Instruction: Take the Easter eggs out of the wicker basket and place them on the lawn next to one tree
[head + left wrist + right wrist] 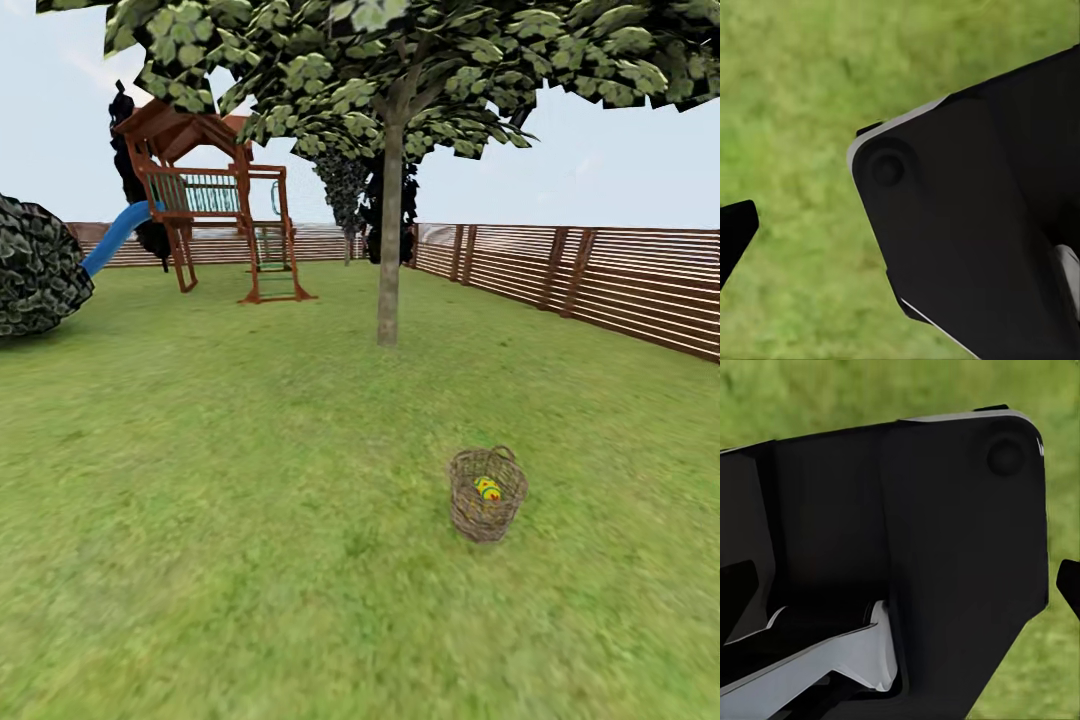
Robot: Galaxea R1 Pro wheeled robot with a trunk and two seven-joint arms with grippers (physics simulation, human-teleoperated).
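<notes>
Basket (487,495) on lawn (250,520); one egg (487,488) visible, others hidden.

The wicker basket (488,495) sits on the lawn (250,520), a bit right of center, with an egg (487,488) inside it. Behind it stands a tree (388,240) — well apart. Playset (215,205) is farther back on the left, a bush (35,265) at far left, and the fence (600,280) runs along the right and back.

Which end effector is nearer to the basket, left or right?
Probably the right, though I cannot be sure: the basket stands ahead, right of the head view's middle. Both wrist cameras see grass below, short of it.
</notes>
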